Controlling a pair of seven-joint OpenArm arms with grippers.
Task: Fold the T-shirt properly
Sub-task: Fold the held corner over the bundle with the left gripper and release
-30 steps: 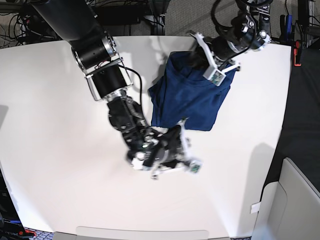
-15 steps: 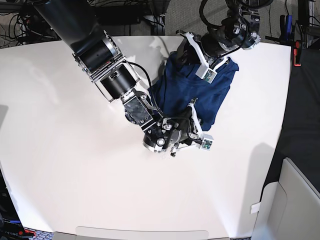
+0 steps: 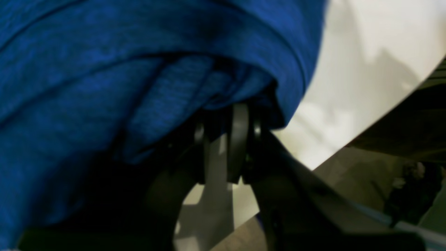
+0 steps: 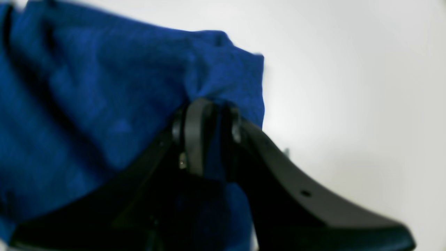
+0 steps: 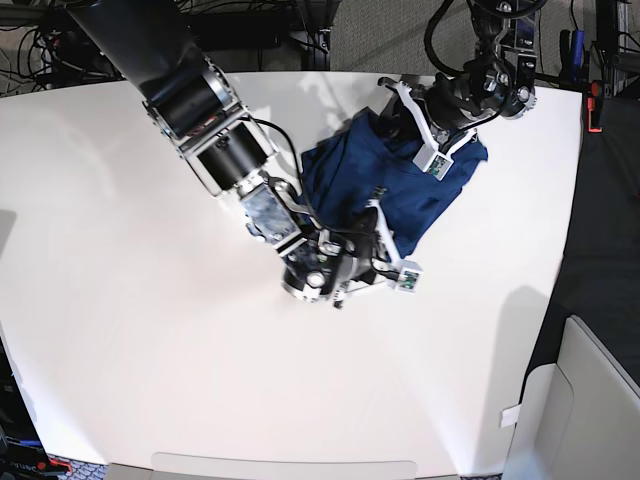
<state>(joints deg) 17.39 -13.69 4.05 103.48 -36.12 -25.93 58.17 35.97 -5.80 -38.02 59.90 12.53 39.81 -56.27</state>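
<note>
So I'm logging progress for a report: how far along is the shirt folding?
Partly done, apparently. The T-shirt is already held up between the two grippers above the table. In hand: the left gripper and right gripper each pinch fabric at opposite ends. Left: laying it flat, smoothing, and finishing a neat fold.

T-shirt folds hide the left jaws' tips.
</note>
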